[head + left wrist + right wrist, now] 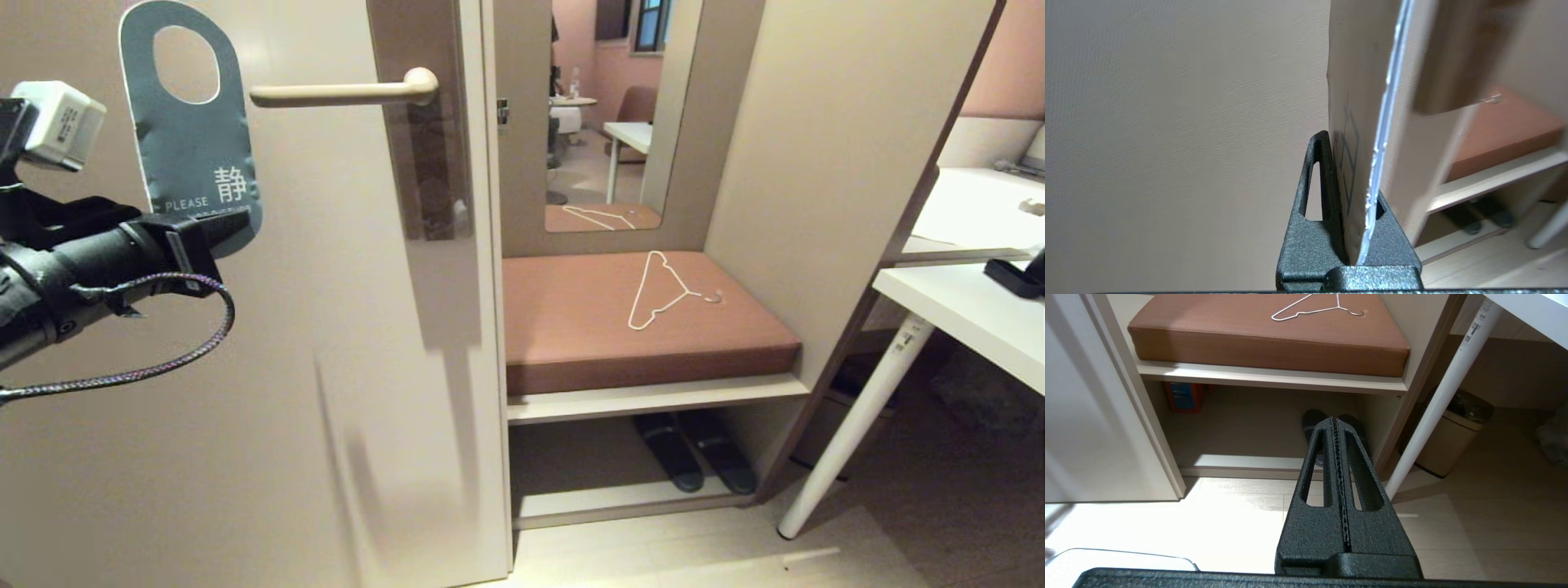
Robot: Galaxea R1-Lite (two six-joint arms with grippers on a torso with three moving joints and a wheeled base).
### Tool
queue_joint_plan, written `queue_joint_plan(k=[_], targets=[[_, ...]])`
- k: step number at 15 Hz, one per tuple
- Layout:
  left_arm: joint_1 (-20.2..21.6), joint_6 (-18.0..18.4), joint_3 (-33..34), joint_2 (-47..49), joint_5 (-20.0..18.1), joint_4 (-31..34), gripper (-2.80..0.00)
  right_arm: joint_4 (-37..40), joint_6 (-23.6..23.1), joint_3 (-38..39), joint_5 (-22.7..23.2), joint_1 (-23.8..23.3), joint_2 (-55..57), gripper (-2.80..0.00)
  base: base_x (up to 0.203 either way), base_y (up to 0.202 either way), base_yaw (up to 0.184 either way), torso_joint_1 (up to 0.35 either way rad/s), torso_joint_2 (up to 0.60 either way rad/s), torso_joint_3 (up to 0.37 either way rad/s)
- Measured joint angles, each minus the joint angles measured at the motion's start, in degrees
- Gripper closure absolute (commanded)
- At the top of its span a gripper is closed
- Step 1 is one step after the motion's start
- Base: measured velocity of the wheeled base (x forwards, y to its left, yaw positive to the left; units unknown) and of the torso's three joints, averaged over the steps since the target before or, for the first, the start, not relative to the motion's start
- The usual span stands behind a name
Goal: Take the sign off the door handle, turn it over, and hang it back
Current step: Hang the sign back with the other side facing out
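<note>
The sign is off the door handle and stands upright just left of the lever's free end. Its blue-grey face, with white "PLEASE" and a Chinese character, is turned to the head camera. Its large hole is at the top and holds nothing. My left gripper comes in from the left and is shut on the sign's lower end. In the left wrist view the sign shows edge-on with its white, blue-printed face, pinched in the left gripper. My right gripper is shut and empty, well above the floor.
The beige door fills the left half of the head view. Right of it a white wire hanger lies on a brown bench cushion, and dark slippers sit underneath. A white table and a bin stand at the right.
</note>
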Motion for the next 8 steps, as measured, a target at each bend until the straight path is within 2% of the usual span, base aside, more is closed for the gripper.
queue_joint_plan(k=[3,8], targets=[[2.6,1.9,-0.3,2.1,0.0,0.0,0.00,0.0,0.0,0.0,0.0,0.0,0.0,0.00,0.000,0.000,0.000,0.000,0.00,0.000],[2.8,4.0,-1.8,4.8,-0.1,0.0,0.00,0.0,0.0,0.0,0.0,0.0,0.0,0.00,0.000,0.000,0.000,0.000,0.00,0.000]])
